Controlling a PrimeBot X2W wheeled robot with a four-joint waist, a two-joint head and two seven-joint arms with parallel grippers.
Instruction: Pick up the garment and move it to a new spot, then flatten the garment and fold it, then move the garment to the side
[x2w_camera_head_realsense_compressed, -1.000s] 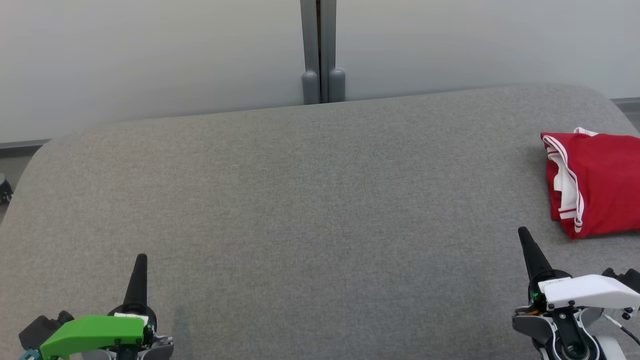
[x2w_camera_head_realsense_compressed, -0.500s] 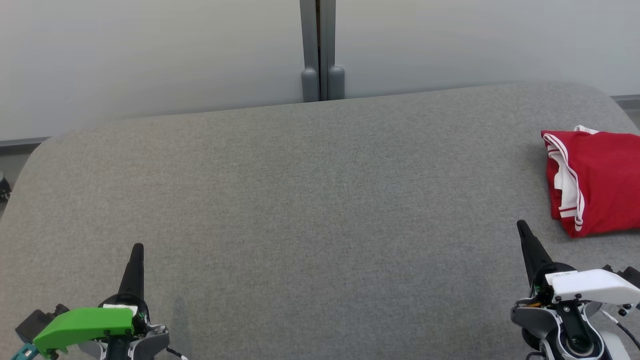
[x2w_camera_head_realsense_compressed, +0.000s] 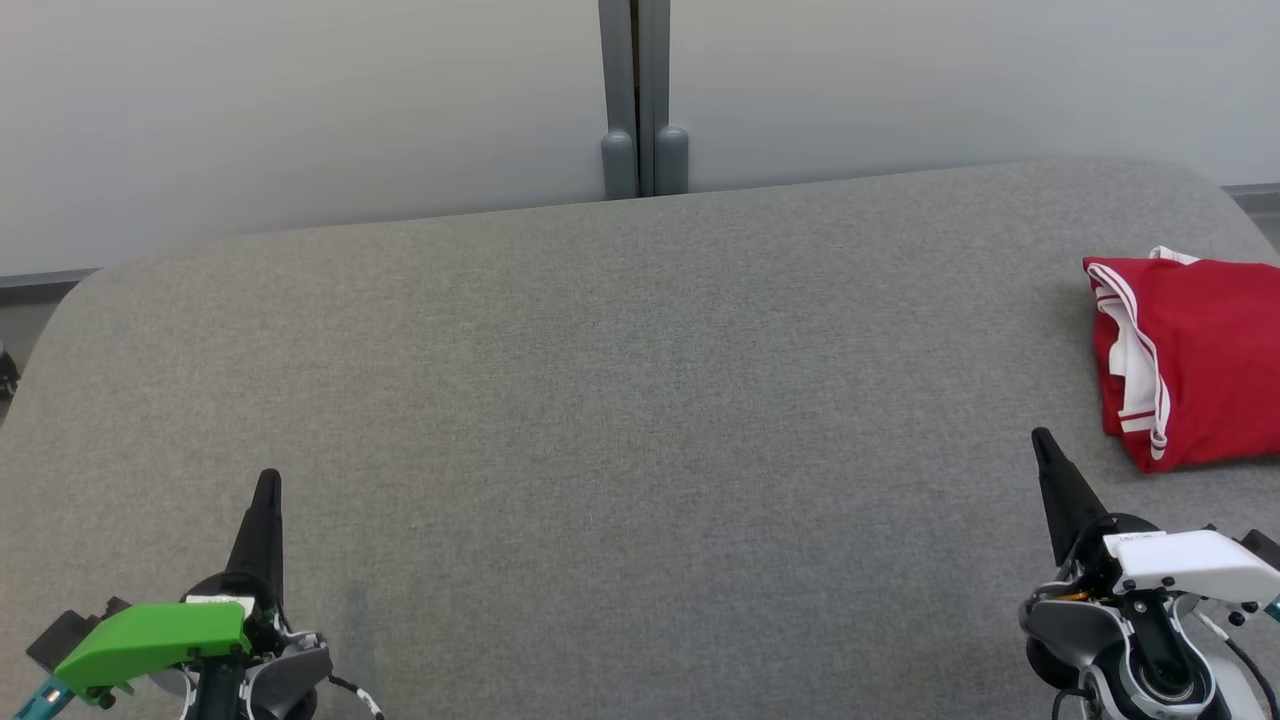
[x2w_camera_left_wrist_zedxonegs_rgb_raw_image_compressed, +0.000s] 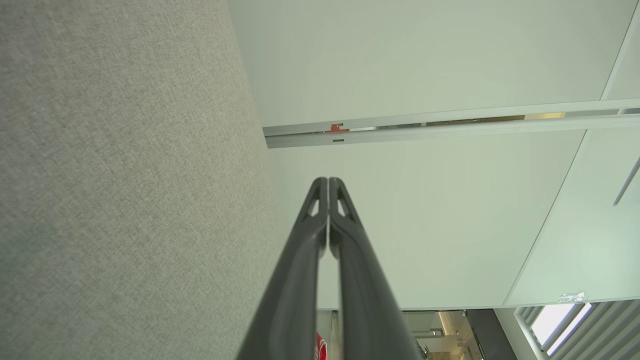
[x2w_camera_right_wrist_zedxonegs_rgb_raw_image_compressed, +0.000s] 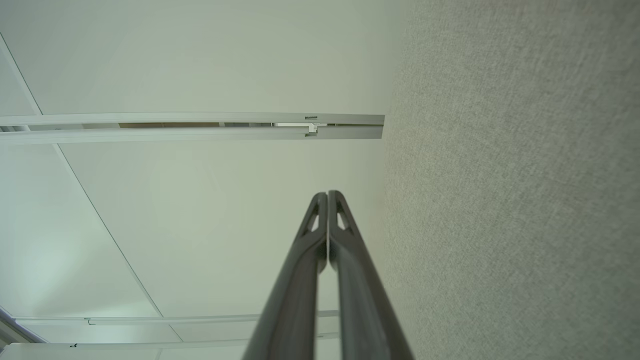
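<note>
The garment (x2w_camera_head_realsense_compressed: 1195, 358) is red with white stripes and lies folded at the far right of the grey table (x2w_camera_head_realsense_compressed: 620, 400), partly cut by the head view's right edge. My right gripper (x2w_camera_head_realsense_compressed: 1040, 438) is shut and empty at the lower right, its tip a short way left of and nearer than the garment. At the lower left my left gripper (x2w_camera_head_realsense_compressed: 268, 478) is shut with nothing in it. Both wrist views show the fingers pressed together, left gripper (x2w_camera_left_wrist_zedxonegs_rgb_raw_image_compressed: 328, 181) and right gripper (x2w_camera_right_wrist_zedxonegs_rgb_raw_image_compressed: 328, 194), against the pale wall. A sliver of the garment (x2w_camera_left_wrist_zedxonegs_rgb_raw_image_compressed: 320, 347) peeks beside the left fingers.
A pale partition wall with a grey post (x2w_camera_head_realsense_compressed: 637, 100) runs behind the table's far edge. The table's rounded corners show at the far left and far right, with floor beyond them.
Both grippers show a little higher in the head view, and the table edge and garment have shifted slightly up too, so the camera has moved. Both stay shut.
</note>
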